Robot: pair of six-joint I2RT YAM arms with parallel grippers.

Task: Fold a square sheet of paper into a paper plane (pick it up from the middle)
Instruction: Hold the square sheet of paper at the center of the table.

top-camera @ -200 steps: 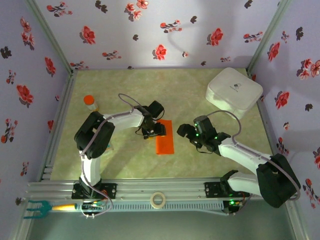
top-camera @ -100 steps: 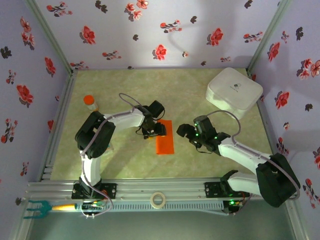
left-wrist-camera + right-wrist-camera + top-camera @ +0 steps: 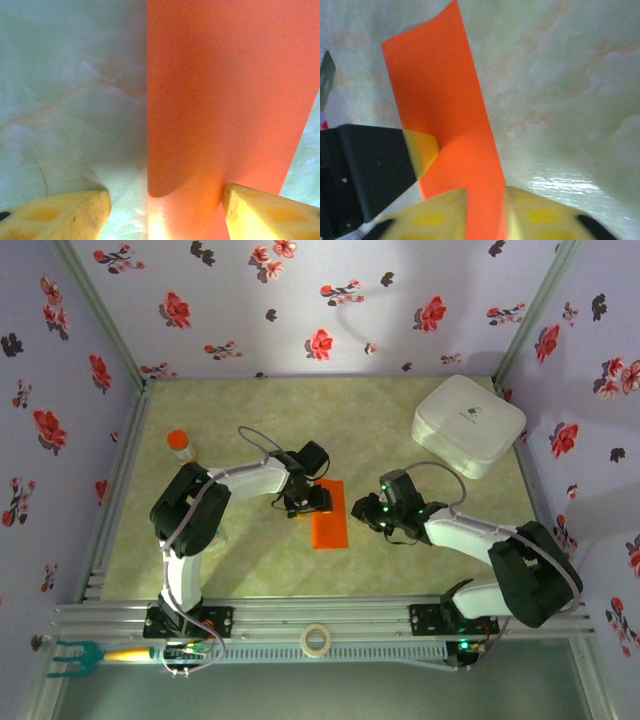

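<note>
The square sheet of paper (image 3: 328, 513) lies mid-table as a long bright orange-red rectangle, with no pointed paper plane shape in it. My left gripper (image 3: 308, 502) stands open at its left edge. In the left wrist view (image 3: 167, 200) one yellow finger (image 3: 265, 210) rests on the paper (image 3: 225, 90) and the other finger (image 3: 60, 215) on the bare table. My right gripper (image 3: 362, 510) is at the paper's right edge. In the right wrist view (image 3: 485, 200) its jaws are drawn close together with a strip of the paper (image 3: 445, 100) between them.
A white case (image 3: 468, 424) sits at the back right and a small orange-capped bottle (image 3: 180, 445) at the left. A tape roll (image 3: 317, 640) lies on the front rail. Flowered walls close in the left, back and right sides.
My right gripper has slid left to the paper's right edge and its jaws have closed from wide to narrow. The left gripper and the paper have stayed put.
</note>
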